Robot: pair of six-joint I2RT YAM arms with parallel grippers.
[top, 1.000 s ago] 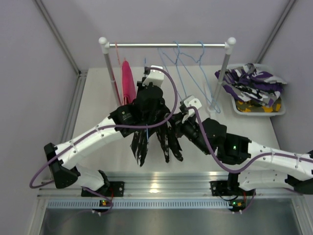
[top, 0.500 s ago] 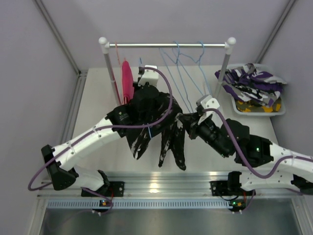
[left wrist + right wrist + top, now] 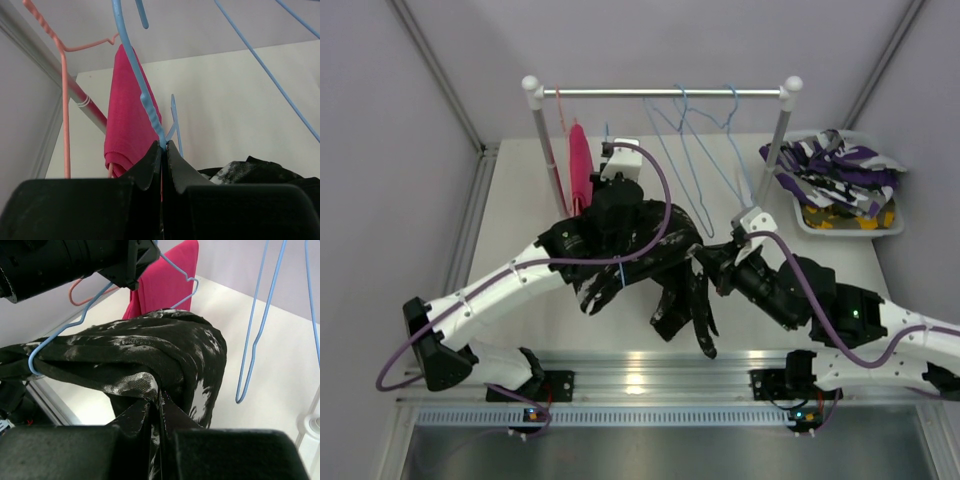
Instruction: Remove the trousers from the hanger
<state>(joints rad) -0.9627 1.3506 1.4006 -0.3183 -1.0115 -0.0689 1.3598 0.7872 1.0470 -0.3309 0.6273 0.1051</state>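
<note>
The black trousers with white print hang over a blue hanger held off the rail. My left gripper is shut on the blue hanger's neck. My right gripper is shut on a fold of the black trousers and stretches them to the right of the left gripper. The hot pink trousers hang on a pink hanger at the rail's left end. The purple camouflage pair and the yellow-olive pair lie in a tray.
A metal rail on two white posts spans the back. Empty blue hangers hang from its right half. A white tray stands at the back right. The enclosure walls are close on both sides.
My right gripper has drawn the black trousers to the right and toward the front, pulling them across the hanger to slide them off. My left gripper has stayed nearly in place with the hanger.
</note>
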